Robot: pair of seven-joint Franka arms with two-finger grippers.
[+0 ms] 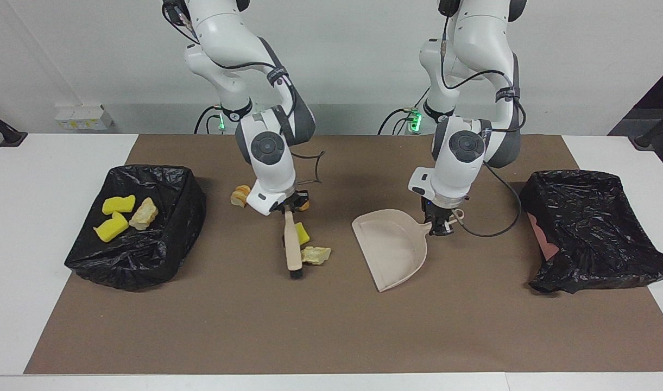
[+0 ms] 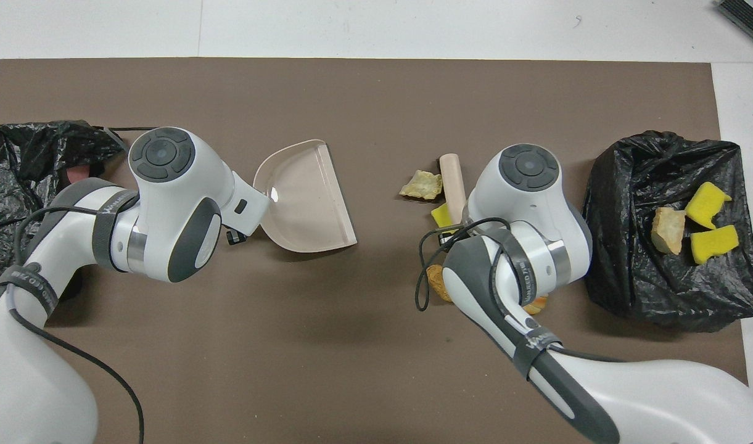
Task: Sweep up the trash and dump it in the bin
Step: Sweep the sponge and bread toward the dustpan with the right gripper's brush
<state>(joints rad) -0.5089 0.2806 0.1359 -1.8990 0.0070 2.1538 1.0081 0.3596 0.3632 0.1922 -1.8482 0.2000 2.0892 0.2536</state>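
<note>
**Operator:** List what you have on the desk (image 1: pixel 16 228).

**Cataloguer:** You have a brown mat (image 1: pixel 331 326) with two black-lined bins. The bin at the right arm's end (image 1: pixel 163 239) holds three pieces of trash: two yellow sponge chunks (image 1: pixel 118 204) and one tan lump (image 1: pixel 144 213). The bin at the left arm's end (image 1: pixel 592 228) shows no trash.

**Operator:** And the loose trash?

**Cataloguer:** Four pieces, all mid-mat. A pale-yellow lump (image 1: pixel 315 254) and a yellow sponge chunk (image 1: pixel 301 234) touch the brush (image 1: pixel 293 247) on the side toward the dustpan (image 1: pixel 392 248). An orange-brown piece (image 2: pixel 438 283) is mostly hidden under the right arm. Another bread-like piece (image 1: pixel 240 195) lies alone, nearer the robots, toward the right arm's bin.

**Operator:** The pincers?

**Cataloguer:** Your right pincer (image 1: pixel 288 207) is clamped on the brush handle, bristles down on the mat. Your left pincer (image 1: pixel 439 227) is clamped on the dustpan's handle; the pan's open mouth faces the brush, well apart from it.
</note>
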